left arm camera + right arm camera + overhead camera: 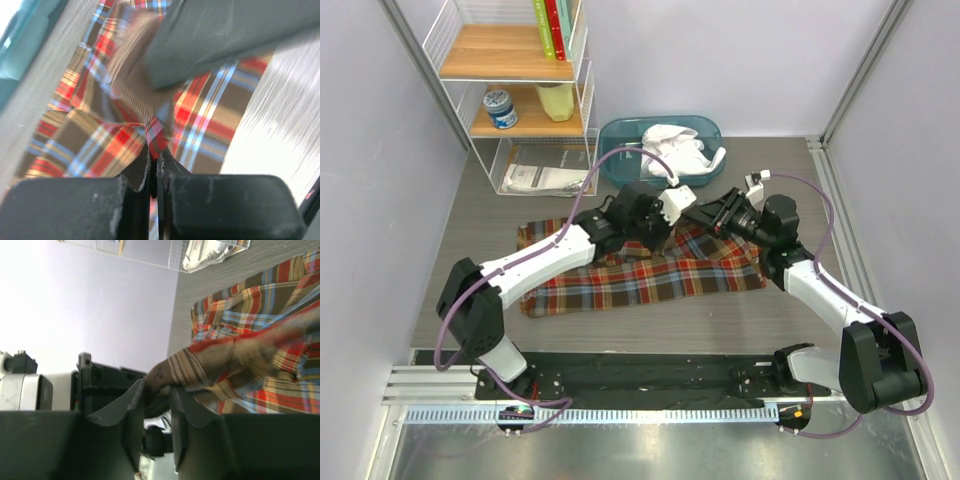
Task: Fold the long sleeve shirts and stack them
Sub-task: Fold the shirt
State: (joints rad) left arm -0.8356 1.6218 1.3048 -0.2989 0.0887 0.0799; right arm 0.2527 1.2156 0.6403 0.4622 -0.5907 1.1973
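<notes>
Grey wood-grain table runs between pale walls. Over its middle, the left gripper has its jaws pressed almost together, nipping a small peak of the plaid shirt at the tips. The right gripper is narrowed onto a bunched, brown-striped edge of the same shirt, and cloth fills the slim gap between its fingers. From above, the two grippers sit near each other at the shirt's far edge. The left one points down onto the cloth, and the right one reaches in from the right.

The plaid shirt lies as a long rumpled band across the centre of the table, drawn up well off the table where it is held. Beyond it, at the back of the table, a teal bin holds a crumpled white shirt. To the bin's left stands a wire shelf unit with books, a jar and papers on its levels.
</notes>
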